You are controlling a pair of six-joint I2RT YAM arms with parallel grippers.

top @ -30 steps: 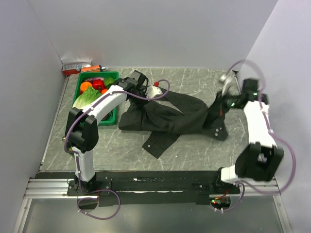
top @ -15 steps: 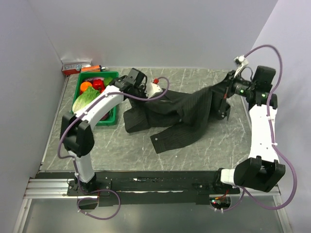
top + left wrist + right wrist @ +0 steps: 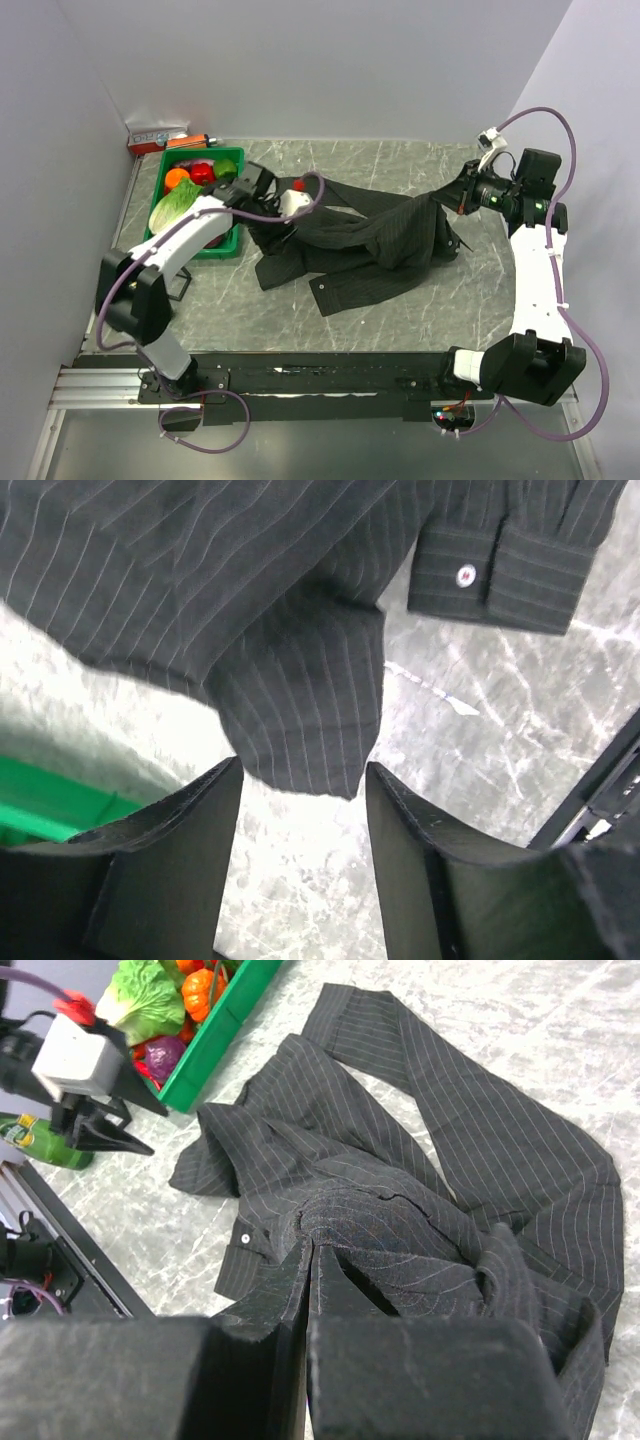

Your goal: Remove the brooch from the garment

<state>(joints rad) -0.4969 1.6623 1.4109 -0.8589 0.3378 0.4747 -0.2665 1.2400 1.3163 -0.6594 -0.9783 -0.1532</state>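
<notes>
Top view: garment (image 3: 370, 240) lies crumpled across the middle of the table (image 3: 400, 165); one cuff (image 3: 325, 295) is spread flat at 7 o'clock of the heap; the 2 o'clock end is drawn up off the table toward the right gripper (image 3: 462, 200).

Right gripper: jaws are seen closed tight on a raised fold of the garment in the right wrist view; cloth is bunched at the fingertips (image 3: 312, 1260) and the rest trails away toward 12 o'clock.

Left gripper (image 3: 302, 768): jaws stand parted at a middling width; nothing is held between them; it is poised above the garment's 9 o'clock edge, with a rounded fold of pinstriped cloth just beyond the tips; a cuff with a pale button (image 3: 463, 575) is seen at 1 o'clock in the left wrist view.

Brooch: not made out on the cloth in any view; its place cannot be told.

Green bin (image 3: 200, 151) stands at 10 o'clock of the table, beside the left arm; vegetables (image 3: 177, 178) are held in it.
</notes>
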